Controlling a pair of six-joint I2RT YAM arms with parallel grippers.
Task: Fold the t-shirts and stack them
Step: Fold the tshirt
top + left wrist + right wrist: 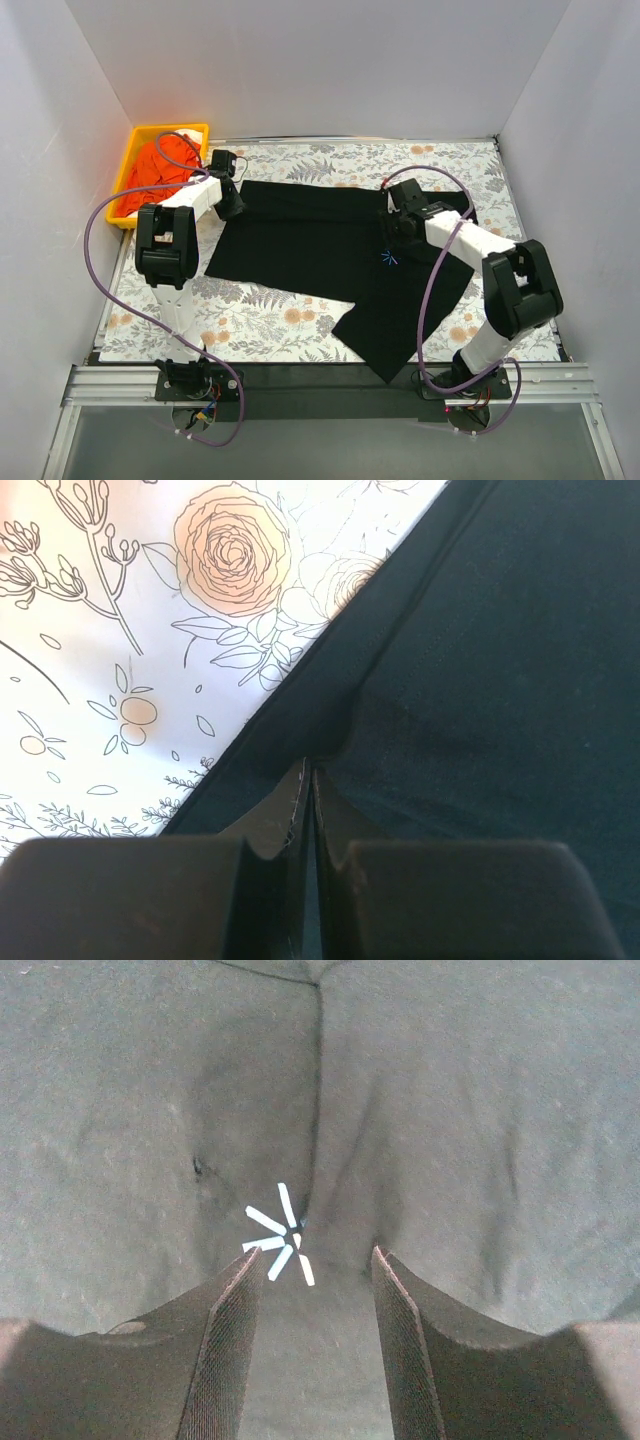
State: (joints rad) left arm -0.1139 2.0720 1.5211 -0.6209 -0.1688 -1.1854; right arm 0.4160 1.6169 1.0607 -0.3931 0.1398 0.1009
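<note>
Top view: the black t-shirt (pixel 300 240) lies spread flat on the floral table (pixel 260 312), roughly centred. One part of it runs down toward the near edge on the right side. We see a few shallow creases in it (best seen from the right wrist).

Left claw (pixel 305 805): at the shirt's far-left corner. In the left wrist view its fingers (pixel 130 900) are pressed together, with a thin ridge of the black hem pinched between them. The hem edge runs diagonally up and to the right, with the rose-patterned table just beside it.

Right claw (pixel 316 1258): over the right half of the shirt, jaws spread, nothing gripped between them. Black cloth fills the gap below. We cannot tell whether the fingertips (pixel 250 1270) press on the fabric or sit just above it. The small blue starburst print (pixel 280 1243) lies just ahead of the left-hand fingertip in that view.

Far-left corner of the table: a yellow tray (pixel 140 134) holding bunched orange cloth (pixel 150 178). The tray sits near the left arm's elbow and apart from the black shirt.
</note>
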